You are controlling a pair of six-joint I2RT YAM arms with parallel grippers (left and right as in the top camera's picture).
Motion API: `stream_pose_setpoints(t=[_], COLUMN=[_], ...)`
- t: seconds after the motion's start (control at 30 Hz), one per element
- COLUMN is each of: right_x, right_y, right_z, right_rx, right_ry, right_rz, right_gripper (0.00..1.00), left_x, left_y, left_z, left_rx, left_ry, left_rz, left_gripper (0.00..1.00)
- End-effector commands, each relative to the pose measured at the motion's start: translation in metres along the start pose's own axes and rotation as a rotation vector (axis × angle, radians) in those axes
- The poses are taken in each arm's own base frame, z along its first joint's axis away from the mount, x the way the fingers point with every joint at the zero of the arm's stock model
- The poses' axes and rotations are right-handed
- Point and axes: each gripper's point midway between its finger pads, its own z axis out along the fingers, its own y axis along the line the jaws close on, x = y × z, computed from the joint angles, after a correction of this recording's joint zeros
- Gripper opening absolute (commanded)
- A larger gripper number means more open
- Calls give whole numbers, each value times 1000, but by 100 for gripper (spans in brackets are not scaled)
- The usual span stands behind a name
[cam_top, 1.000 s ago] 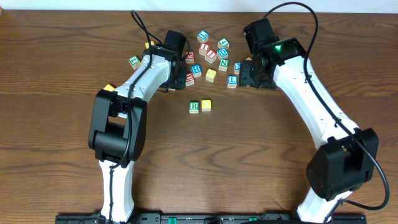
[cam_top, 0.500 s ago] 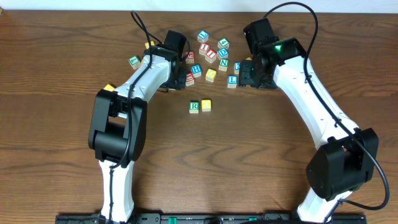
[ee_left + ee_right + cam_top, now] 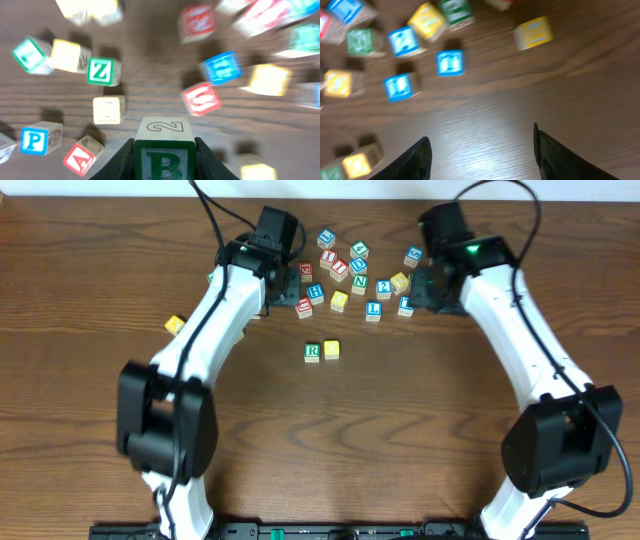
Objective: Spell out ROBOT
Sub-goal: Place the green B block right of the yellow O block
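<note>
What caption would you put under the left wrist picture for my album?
Left end effector holding a green B block, loose letter blocks scattered on the wooden table behind.

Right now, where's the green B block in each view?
Overhead: not visible; presumably hidden under the left gripper at the left edge of the letter-block pile.
Left wrist: green B block at bottom centre, held between the jaws, a 2 on its top face.
Right wrist: not in it; those jaws are open and empty.
Shared landmark: the letter-block pile, seen in all three views.
</note>
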Motion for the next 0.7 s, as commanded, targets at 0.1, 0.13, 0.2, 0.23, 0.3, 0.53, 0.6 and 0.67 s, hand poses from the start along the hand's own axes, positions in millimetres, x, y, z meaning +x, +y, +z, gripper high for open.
stream_pose_setpoints(t=[0.1, 0.13, 0.2, 0.23, 0.3, 0.53, 0.6, 0.67], right_x=[-17, -18, -17, -16, -15, -10, -7, -6], right_y=[-55, -60, -66, -68, -71, -73, -73, -74], right_z=[2, 2, 3, 3, 3, 3, 2, 2], right_rx=[68, 74, 78, 82, 90, 97, 100, 103], right_ry=[-4, 1, 9, 15, 22, 43, 53, 60], right_rz=[107, 119, 129, 133, 117, 96, 81, 78], right_gripper=[61, 61, 61, 60, 61, 66, 67, 68], left_x=[14, 20, 31, 37, 51, 85, 90, 95], left_y=[-90, -103, -125, -135, -156, -165, -161, -160], left_z=[-39, -37, -34, -30, -21, 24, 32, 39], left_rx=[123, 134, 146, 150, 161, 70, 43, 31], left_ry=[-33, -28, -14, -5, 15, 114, 127, 144], left_rz=[1, 27, 75, 96, 141, 48, 25, 18], left_gripper=[28, 28, 28, 28, 28, 28, 28, 28])
